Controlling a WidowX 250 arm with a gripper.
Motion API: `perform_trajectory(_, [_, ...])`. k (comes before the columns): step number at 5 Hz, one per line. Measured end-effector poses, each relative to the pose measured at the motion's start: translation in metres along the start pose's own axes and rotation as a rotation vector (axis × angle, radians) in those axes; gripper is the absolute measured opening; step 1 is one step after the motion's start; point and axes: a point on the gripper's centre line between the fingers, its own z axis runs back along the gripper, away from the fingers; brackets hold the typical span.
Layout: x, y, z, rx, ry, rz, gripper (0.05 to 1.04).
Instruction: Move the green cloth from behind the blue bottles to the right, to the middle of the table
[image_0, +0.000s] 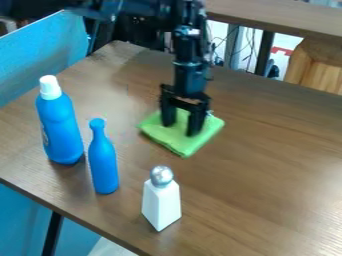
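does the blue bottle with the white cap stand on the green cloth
No, the blue bottle stands on the bare wood of the table, left of the green cloth in the picture.

one fixed camera looks down at a slant onto the counter (267, 165) from above its 6 o'clock side, facing 12 o'clock, close enough that the wooden top spreads past the view's edge at 3 o'clock, with the room behind visible towards 1 o'clock.
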Motion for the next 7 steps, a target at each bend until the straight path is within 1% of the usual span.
perform_trajectory(1, [0.003,-0.020,-0.003,-0.023,-0.011,-0.024,1.001])
perform_trajectory(2, [-0.002,-0.041,-0.005,-0.030,-0.010,-0.052,1.001])
perform_trajectory(3, [-0.002,-0.050,-0.001,-0.052,-0.052,-0.046,1.001])
perform_trajectory(4, [-0.005,-0.041,0.034,0.056,-0.145,0.012,1.001])
perform_trajectory(5, [-0.008,-0.037,0.063,0.113,-0.214,0.022,1.001])
perform_trajectory(6, [-0.014,-0.035,0.064,0.130,-0.176,0.018,1.001])
perform_trajectory(7, [-0.014,-0.046,0.074,0.071,-0.164,-0.040,1.001])
